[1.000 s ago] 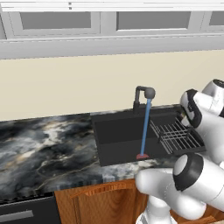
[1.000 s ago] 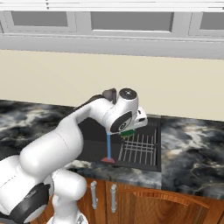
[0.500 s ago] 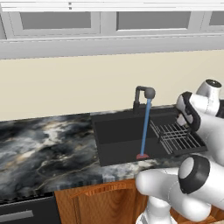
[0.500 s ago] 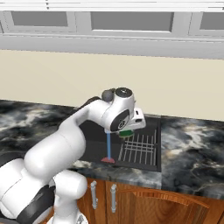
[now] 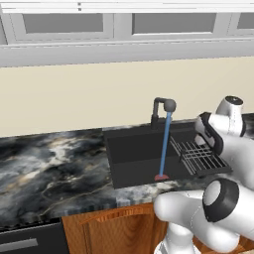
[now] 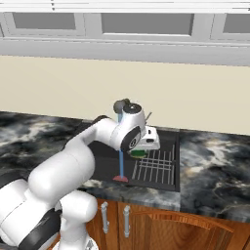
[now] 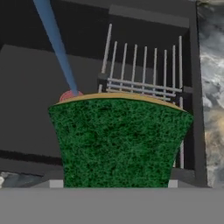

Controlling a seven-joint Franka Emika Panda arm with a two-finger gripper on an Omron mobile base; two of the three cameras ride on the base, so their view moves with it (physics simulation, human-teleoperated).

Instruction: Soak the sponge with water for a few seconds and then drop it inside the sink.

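Pincer (image 6: 140, 152): clamped on the sponge, poised above the sink over the wire rack; jaws themselves hidden behind the sponge in the hand view.
Sponge (image 7: 120, 142): held right in the pincer, green scouring face toward the hand camera, thin yellow edge along its far side; seen as a small green patch (image 6: 139, 153) under the white hand in the right base view.
Water (image 7: 57, 46): thin blue stream, just beside the pincer on the tap side, apart from the sponge; no contact visible between stream and sponge.
Reddish patch (image 7: 68, 95): on the basin floor where the stream lands, peeking out just past the sponge's yellow edge.
Sink (image 5: 134, 158): black basin directly below the pincer, set into the marbled tabletop.
Wire rack (image 7: 144, 83): grey bars under and beyond the pincer, in the basin half away from the stream.
Tap (image 5: 161, 111): dark, at the back rim of the sink, beyond the pincer, stream running from its head.
Tabletop (image 5: 49, 168): grey-black marble, spreading out to both sides of the basin, well apart from the pincer.
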